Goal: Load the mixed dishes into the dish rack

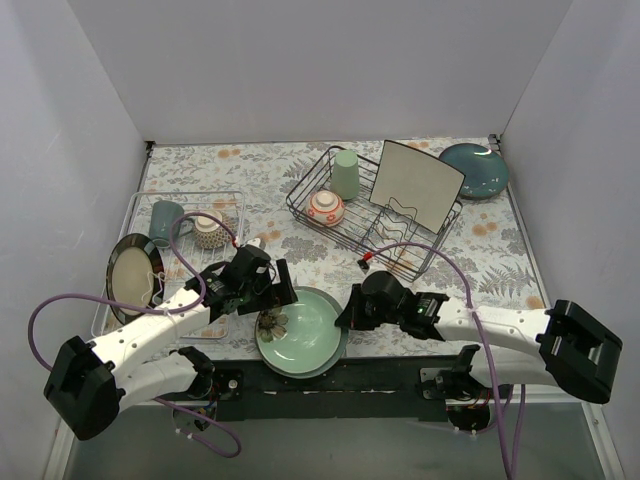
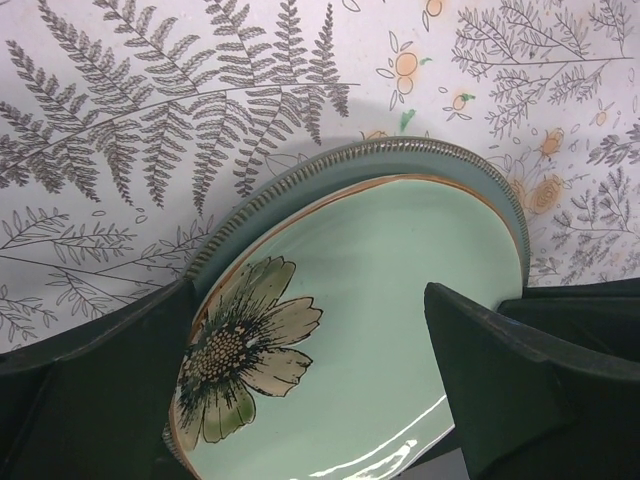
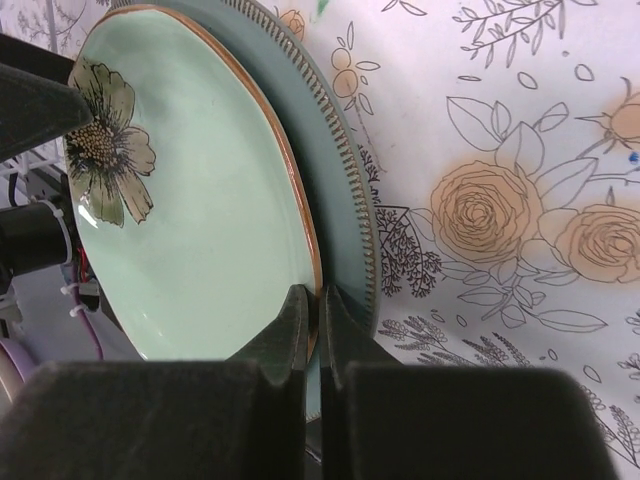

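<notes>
A round light green plate with a flower motif point(image 1: 305, 325) lies on a darker ribbed plate point(image 1: 318, 368) at the table's near edge. My right gripper point(image 1: 347, 312) is shut on the top plate's right rim; in the right wrist view the fingers point(image 3: 298, 325) pinch the orange-edged rim of the plate point(image 3: 200, 200). My left gripper point(image 1: 278, 296) is open over the plate's left edge, its jaws straddling the flower point(image 2: 240, 340) without touching. The black wire dish rack point(image 1: 400, 250) holds a pale green cup point(image 1: 346, 173), a red-orange bowl point(image 1: 326, 208) and a white square plate point(image 1: 418, 185).
A pale wire tray point(image 1: 225, 200) at the left holds a grey-green mug point(image 1: 165, 220), a small bowl point(image 1: 209, 230) and a dark plate with a cream centre point(image 1: 135, 275). A teal plate point(image 1: 473, 170) lies at the back right beside the rack.
</notes>
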### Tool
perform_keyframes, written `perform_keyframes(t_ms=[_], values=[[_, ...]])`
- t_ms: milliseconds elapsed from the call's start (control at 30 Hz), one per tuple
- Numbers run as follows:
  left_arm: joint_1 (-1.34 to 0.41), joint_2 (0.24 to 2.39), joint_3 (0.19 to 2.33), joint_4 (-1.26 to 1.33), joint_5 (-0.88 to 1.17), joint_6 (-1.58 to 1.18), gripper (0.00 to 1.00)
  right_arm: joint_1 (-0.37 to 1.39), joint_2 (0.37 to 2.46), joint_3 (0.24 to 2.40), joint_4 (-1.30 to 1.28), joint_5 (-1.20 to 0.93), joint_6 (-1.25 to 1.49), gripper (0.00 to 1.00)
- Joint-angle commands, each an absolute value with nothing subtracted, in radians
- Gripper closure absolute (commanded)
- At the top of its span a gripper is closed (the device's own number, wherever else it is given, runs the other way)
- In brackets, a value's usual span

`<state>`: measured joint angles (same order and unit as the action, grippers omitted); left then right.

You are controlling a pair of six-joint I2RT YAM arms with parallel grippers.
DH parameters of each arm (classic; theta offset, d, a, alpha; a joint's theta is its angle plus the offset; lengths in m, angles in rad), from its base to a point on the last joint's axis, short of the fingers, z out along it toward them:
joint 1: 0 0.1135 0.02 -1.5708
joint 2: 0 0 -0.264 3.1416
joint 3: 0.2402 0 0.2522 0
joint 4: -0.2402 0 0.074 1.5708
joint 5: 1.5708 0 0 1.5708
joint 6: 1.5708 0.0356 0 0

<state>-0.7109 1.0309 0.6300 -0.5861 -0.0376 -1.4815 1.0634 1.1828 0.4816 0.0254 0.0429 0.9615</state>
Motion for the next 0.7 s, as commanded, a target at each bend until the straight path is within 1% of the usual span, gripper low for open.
perform_keyframes(t_ms=[0, 200, 333, 400, 433, 500, 533, 567, 667], values=[[-0.719, 1.026, 0.64, -0.568, 0.021, -1.494, 0.02, 1.072, 1.119, 0.468, -0.107, 0.153, 0.942, 0.99], [-0.719, 1.029, 0.66, -0.557, 0.052, -1.473, 0.02, 1.072, 0.964, 0.477, -0.259, 0.262, 0.933, 0.99], [-0.719, 1.029, 0.631, -0.511, 0.094, -1.476, 0.08, 1.074, 0.893, 0.477, -0.324, 0.33, 0.922, 0.99], [-0.719, 1.035, 0.618, -0.499, 0.116, -1.479, 0.14, 1.072, 0.877, 0.479, -0.336, 0.331, 0.916, 0.99], [-0.721, 1.038, 0.609, -0.488, 0.123, -1.482, 0.2, 1.072, 0.874, 0.479, -0.347, 0.336, 0.917, 0.99], [-0.721, 1.046, 0.603, -0.483, 0.132, -1.483, 0.27, 1.072, 0.874, 0.482, -0.362, 0.345, 0.922, 0.99], [-0.721, 1.048, 0.601, -0.482, 0.14, -1.483, 0.34, 1.072, 0.873, 0.482, -0.365, 0.354, 0.93, 0.99], [-0.721, 1.051, 0.594, -0.482, 0.141, -1.482, 0.36, 1.072, 0.871, 0.479, -0.364, 0.356, 0.934, 0.99], [-0.723, 1.06, 0.575, -0.477, 0.163, -1.482, 0.48, 1.072, 0.864, 0.477, -0.368, 0.374, 0.954, 0.99]])
